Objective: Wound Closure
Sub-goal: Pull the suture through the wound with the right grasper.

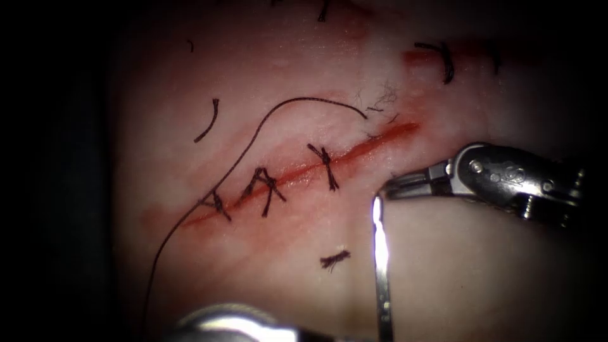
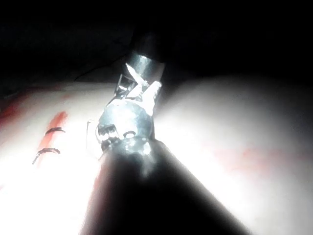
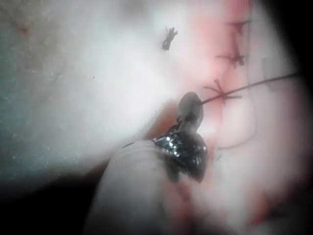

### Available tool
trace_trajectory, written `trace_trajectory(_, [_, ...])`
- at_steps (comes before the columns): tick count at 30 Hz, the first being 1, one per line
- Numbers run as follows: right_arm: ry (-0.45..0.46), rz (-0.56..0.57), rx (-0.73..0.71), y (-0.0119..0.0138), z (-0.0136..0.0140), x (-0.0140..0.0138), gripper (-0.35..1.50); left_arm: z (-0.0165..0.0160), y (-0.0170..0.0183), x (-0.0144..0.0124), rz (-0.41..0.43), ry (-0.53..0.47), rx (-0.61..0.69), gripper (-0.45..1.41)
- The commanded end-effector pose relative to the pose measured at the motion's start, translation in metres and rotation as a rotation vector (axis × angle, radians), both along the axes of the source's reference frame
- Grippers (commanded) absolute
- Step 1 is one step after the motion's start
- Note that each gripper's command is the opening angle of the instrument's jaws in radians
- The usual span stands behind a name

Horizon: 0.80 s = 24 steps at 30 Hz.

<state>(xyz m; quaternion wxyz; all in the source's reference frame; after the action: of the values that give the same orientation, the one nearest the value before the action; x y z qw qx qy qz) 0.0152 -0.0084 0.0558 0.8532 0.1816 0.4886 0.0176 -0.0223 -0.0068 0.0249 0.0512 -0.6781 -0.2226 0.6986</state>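
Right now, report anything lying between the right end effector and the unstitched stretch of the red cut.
Nothing visible. Only bare tissue separates the right end effector from the unstitched stretch of the red cut. A thin bright metal strip, possibly the needle, sits below its tip, off that path.

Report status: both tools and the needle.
Right tool shut on needle's end. Needle clear of tissue, right of cut. Left tool's hold unclear. Loose thread left of cut.

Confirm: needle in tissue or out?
Out: needle stands free right of the cut, upper end beside right tool; left tool hold cannot tell.
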Motion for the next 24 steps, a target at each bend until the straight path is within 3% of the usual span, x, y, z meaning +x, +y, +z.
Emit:
trace_trajectory(1, [-0.006, -0.006, -0.005, -0.0006, -0.0010, 0.0011, -0.35, 0.0013, 0.0004, -0.0004, -0.002, 0.019, -0.014, -0.35])
trace_trajectory(9, [-0.055, 0.003, 0.022, -0.0046, -0.0053, 0.0023, -0.35, 0.0067, -0.0009, 0.0011, 0.036, 0.123, 0.021, -0.35])
trace_trajectory(11, [-0.045, 0.000, 0.054, -0.0058, -0.0064, 0.0026, -0.35, 0.0074, -0.0009, 0.0016, 0.036, 0.128, 0.033, -0.25])
trace_trajectory(13, [-0.037, -0.022, 0.111, -0.0074, -0.0080, 0.0032, -0.35, 0.0080, -0.0005, 0.0023, 0.017, 0.143, 0.040, -0.35])
trace_trajectory(16, [-0.028, -0.043, 0.182, -0.0088, -0.0095, 0.0040, -0.35, 0.0083, -0.0003, 0.0030, 0.011, 0.150, 0.050, -0.35])
trace_trajectory(21, [0.061, -0.083, 0.260, -0.0104, -0.0111, 0.0062, -0.35, 0.0085, -0.0002, 0.0034, 0.006, 0.156, 0.061, -0.33])
trace_trajectory(23, [0.133, -0.096, 0.161, -0.0098, -0.0114, 0.0072, -0.35, 0.0086, -0.0001, 0.0036, -0.001, 0.162, 0.066, -0.32])
trace_trajectory(24, [0.144, -0.080, 0.103, -0.0092, -0.0115, 0.0075, -0.25, 0.0086, 0.0000, 0.0038, -0.003, 0.163, 0.065, -0.32])
